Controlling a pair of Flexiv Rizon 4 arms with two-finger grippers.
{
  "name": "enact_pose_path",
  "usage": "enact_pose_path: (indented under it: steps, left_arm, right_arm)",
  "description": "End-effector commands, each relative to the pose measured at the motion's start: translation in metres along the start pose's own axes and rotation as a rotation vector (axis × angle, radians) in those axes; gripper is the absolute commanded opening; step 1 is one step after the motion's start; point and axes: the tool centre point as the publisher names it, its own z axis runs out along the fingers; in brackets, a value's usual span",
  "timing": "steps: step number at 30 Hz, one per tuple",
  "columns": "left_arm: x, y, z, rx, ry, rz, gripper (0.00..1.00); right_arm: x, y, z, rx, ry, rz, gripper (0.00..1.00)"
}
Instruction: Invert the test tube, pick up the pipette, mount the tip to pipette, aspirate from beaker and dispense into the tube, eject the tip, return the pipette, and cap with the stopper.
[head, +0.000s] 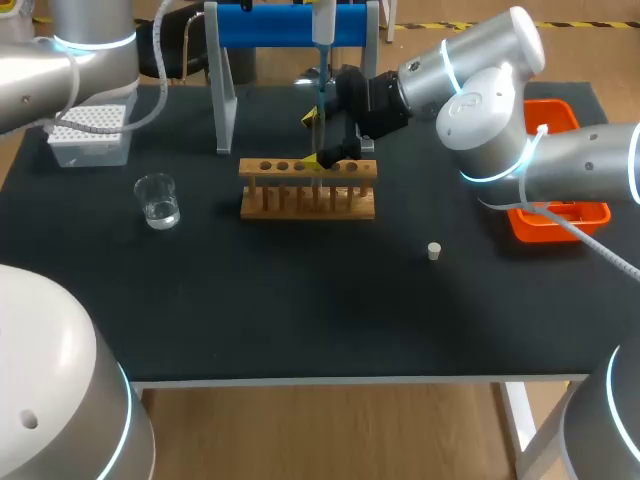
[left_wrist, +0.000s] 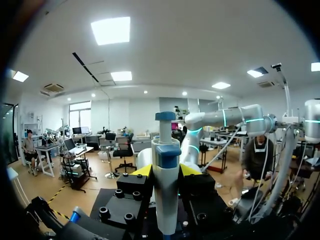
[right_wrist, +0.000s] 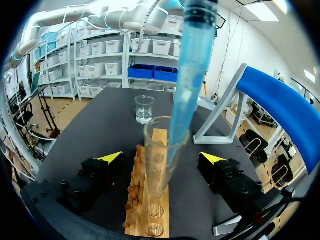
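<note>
Centrally, pipette (left_wrist: 165, 210) clamped between the jaws of the left gripper (left_wrist: 166, 171), with its blue tip (right_wrist: 187, 80) pointing down into the mouth of the tube (right_wrist: 155, 150), upright in the rack (right_wrist: 150, 220). Right gripper (right_wrist: 160, 159) astride the tube, jaws apart and clear of the glass on either side. Beaker (head: 158, 200) near the rack's left end; stopper (head: 434, 251) on the table (head: 300, 310), well apart to the right.

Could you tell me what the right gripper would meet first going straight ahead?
Most likely the test tube standing in the wooden rack, directly before the right gripper; depth is uncertain.
</note>
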Motion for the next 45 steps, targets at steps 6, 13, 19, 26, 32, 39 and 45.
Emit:
enact_pose_path:
  steps: [6,13,19,26,32,39,45]
  left_arm:
    - [0.002,0.002,-0.003,0.003,0.001,-0.002,0.00]
    - [0.005,0.003,-0.006,0.004,-0.008,-0.004,0.00]
    - [0.005,0.005,-0.007,0.005,-0.002,0.011,0.00]
    - [0.004,0.008,-0.006,-0.001,0.005,0.019,0.00]
    - [0.004,0.010,-0.004,-0.011,0.013,0.030,0.00]
    - [0.005,0.012,-0.002,-0.023,0.021,0.051,0.00]
    - [0.006,0.016,-0.002,-0.020,0.017,0.046,0.00]
  right_arm:
    - [-0.001,0.000,-0.001,0.005,0.005,0.000,1.00]
    - [-0.001,0.000,-0.001,0.005,0.005,0.000,1.00]
    - [-0.001,0.000,-0.001,0.005,0.005,0.000,1.00]
    - [-0.001,0.000,-0.001,0.005,0.005,0.000,1.00]
    - [-0.001,0.000,-0.001,0.005,0.005,0.000,1.00]
    - [-0.001,0.000,-0.001,0.005,0.005,0.000,1.00]
    - [-0.001,0.000,-0.001,0.005,0.005,0.000,1.00]
